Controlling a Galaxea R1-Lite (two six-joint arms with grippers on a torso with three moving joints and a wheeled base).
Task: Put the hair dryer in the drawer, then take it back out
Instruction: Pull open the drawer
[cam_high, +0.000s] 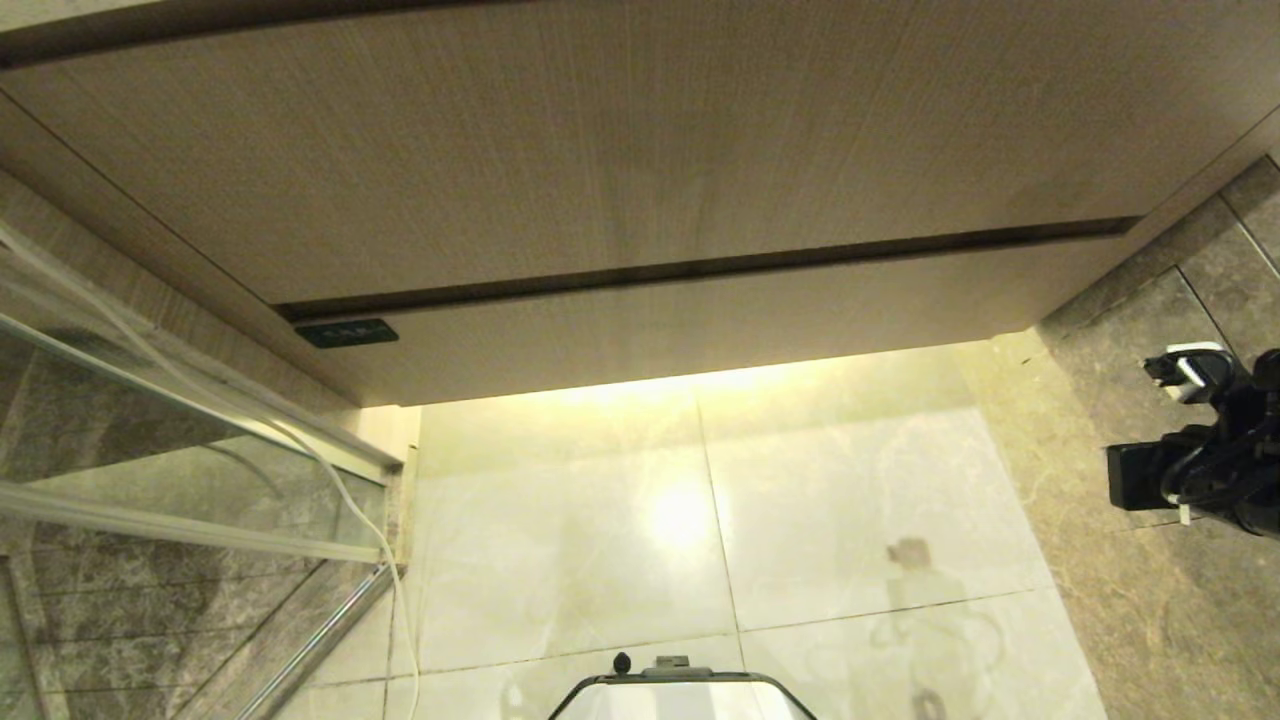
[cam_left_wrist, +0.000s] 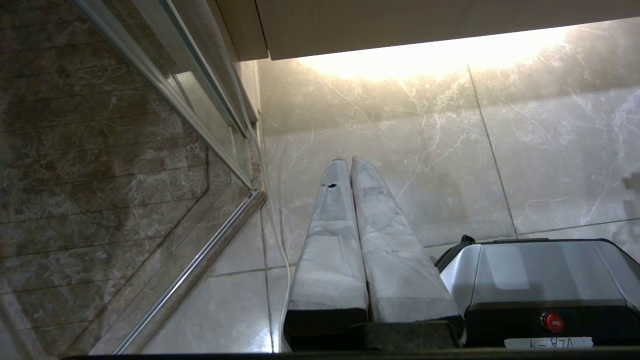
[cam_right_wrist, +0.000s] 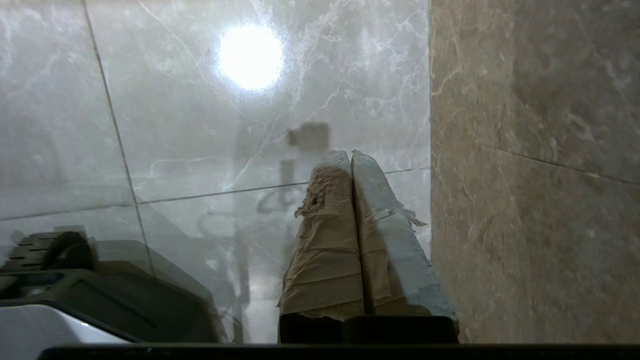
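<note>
The hair dryer is not seen in any of the views, so its place cannot be told from here; only a thin white cord (cam_high: 350, 500) is seen in the lower left of the head view, running down along the glass shower partition (cam_high: 190, 470), and whether it belongs to the dryer cannot be said. The drawer (cam_high: 700, 330) is found across the middle of the head view, shut, its low wood-grain front carrying a small dark label (cam_high: 346, 333) at its left end, just under the taller panel (cam_high: 620, 160) above. No handle is visible, so it is judged that the front must be pulled from its lower edge or from the dark gap above it. The dryer, once found, is expected to be light, stiff and smooth, a little slippery on the barrel; the handle is judged the better place to take hold, and the cord may drag. The right hand (cam_right_wrist: 350, 156) is seen with fingers pressed together on nothing, above the pale floor tiles (cam_high: 850, 500) near the grey wall, at the right edge of the head view. The left hand (cam_left_wrist: 348, 161) is also closed and empty, parked beside the robot base (cam_left_wrist: 540, 270).
</note>
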